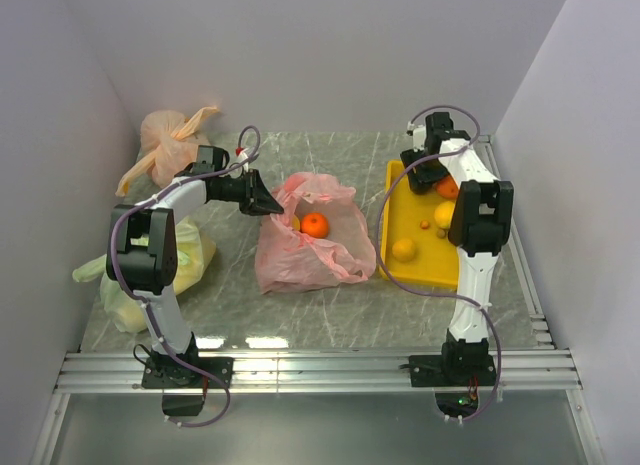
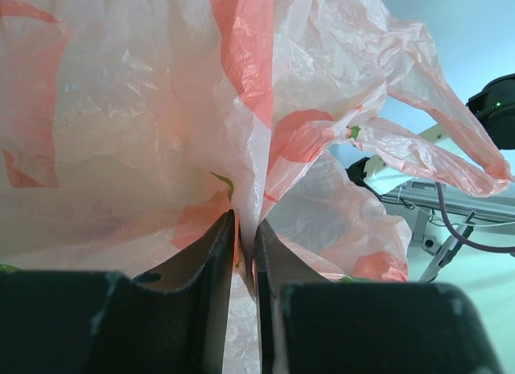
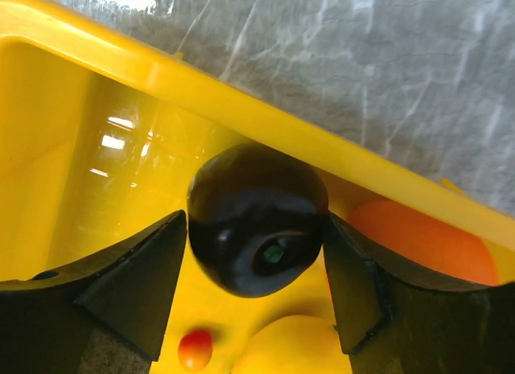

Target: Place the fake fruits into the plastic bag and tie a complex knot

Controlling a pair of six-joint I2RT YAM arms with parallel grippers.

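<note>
- Bag (image 1: 310, 250) sat mid counter (image 1: 320, 320), mouth open, one orange (image 1: 315, 225) inside.
- My left jaws pinched its rim tight, arm stretched across, to keep the mouth open for loading.
- My right jaws, arm reaching far over the tray (image 1: 398, 275), were closing on a dark fruit (image 3: 253, 221).

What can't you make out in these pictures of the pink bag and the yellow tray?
Top view: folds of the plastic bag hide its contents except one orange fruit and a yellow sliver.
Top view: the right pincer is tucked under its own wrist.
Left wrist view: bag film fills most of the frame past the left pincer; no fruit shows.
Right wrist view: whether the dark fruit is lifted off the yellow tray.
</note>
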